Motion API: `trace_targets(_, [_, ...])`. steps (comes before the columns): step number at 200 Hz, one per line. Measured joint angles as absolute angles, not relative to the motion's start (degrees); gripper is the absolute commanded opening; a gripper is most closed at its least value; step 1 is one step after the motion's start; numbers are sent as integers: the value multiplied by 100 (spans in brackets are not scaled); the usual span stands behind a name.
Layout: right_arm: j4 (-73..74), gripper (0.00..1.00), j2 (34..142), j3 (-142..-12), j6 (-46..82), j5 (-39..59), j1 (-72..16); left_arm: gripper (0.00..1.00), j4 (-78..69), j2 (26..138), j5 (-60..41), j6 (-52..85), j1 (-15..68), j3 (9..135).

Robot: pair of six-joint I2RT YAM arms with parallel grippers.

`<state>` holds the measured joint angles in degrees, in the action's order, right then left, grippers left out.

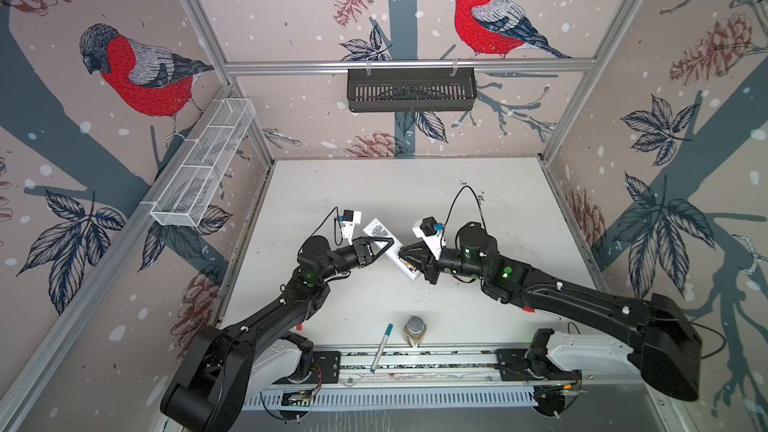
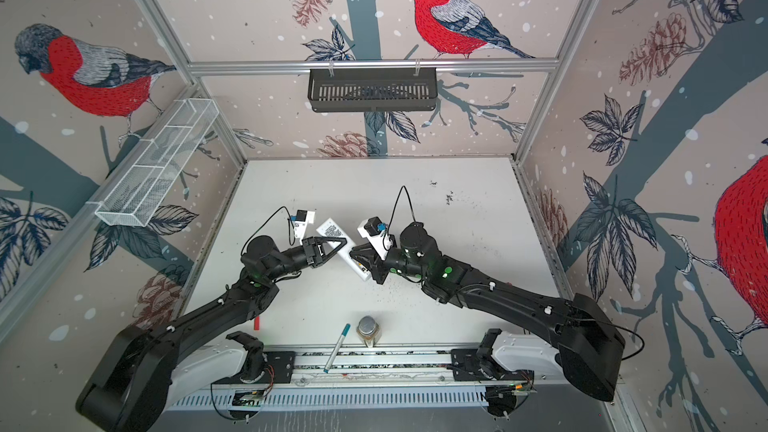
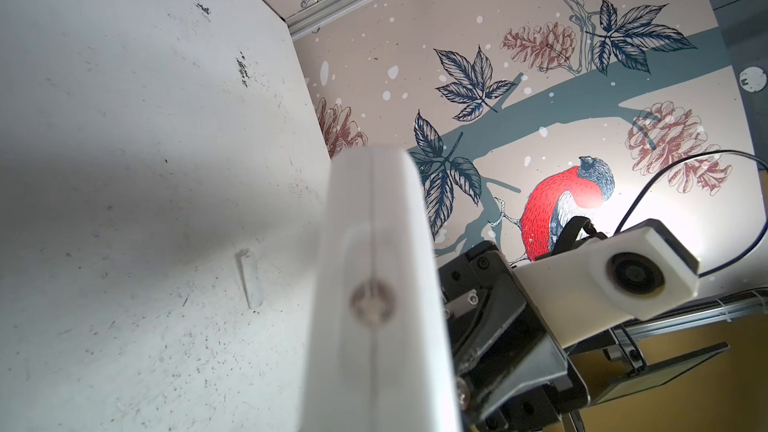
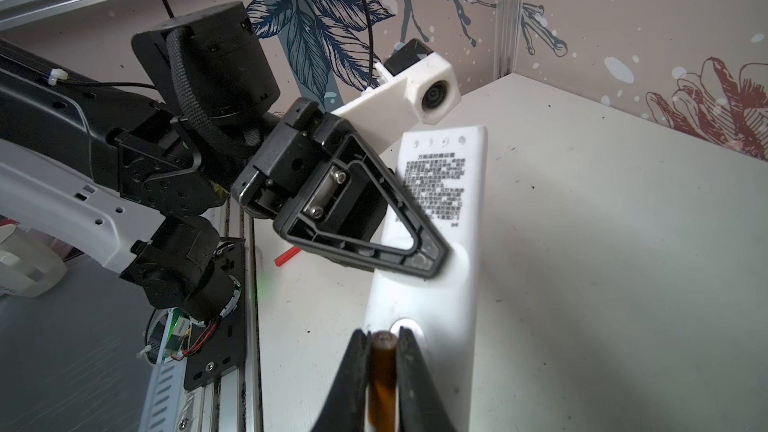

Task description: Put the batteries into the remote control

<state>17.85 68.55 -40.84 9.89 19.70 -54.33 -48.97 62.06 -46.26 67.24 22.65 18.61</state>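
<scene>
Left end effector [image 1: 388,242] clamps the remote [image 4: 440,184]; right end effector [image 4: 382,337] pinches a battery [image 4: 382,371] by its bay, not yet seated; another battery shows in the bay

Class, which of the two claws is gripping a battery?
The right claw: it pinches an orange battery, whereas the left claw clamps the white remote control instead.

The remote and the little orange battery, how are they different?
The remote control is white, flat and long; the battery is orange-brown, thin and round. The remote control has a printed label; the battery shows only a plain dull end. The left gripper has its jaws shut on the remote control; the right gripper has its jaws shut on the battery. Both are gripped by the robot, close together.
</scene>
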Motion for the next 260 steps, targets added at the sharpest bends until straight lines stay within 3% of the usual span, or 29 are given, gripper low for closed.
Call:
trace_targets(87, [1782, 17, 6901, -4003, 904, 1940, -5520, 0, -4895, 6086, -4646, 6746, 2180, 1804])
trace_targets(170, [1588, 46, 6772, -4082, 862, 1745, -5542, 0, -4569, 6010, -4637, 6396, 2180, 1837])
trace_targets(208, [1431, 46, 6698, -4180, 840, 1610, -5542, 0, -4027, 5800, -4486, 5937, 2180, 1968])
trace_targets(260, [1031, 38, 6810, -4276, 843, 1409, -5592, 0, -3059, 5649, -4195, 5153, 2180, 2145])
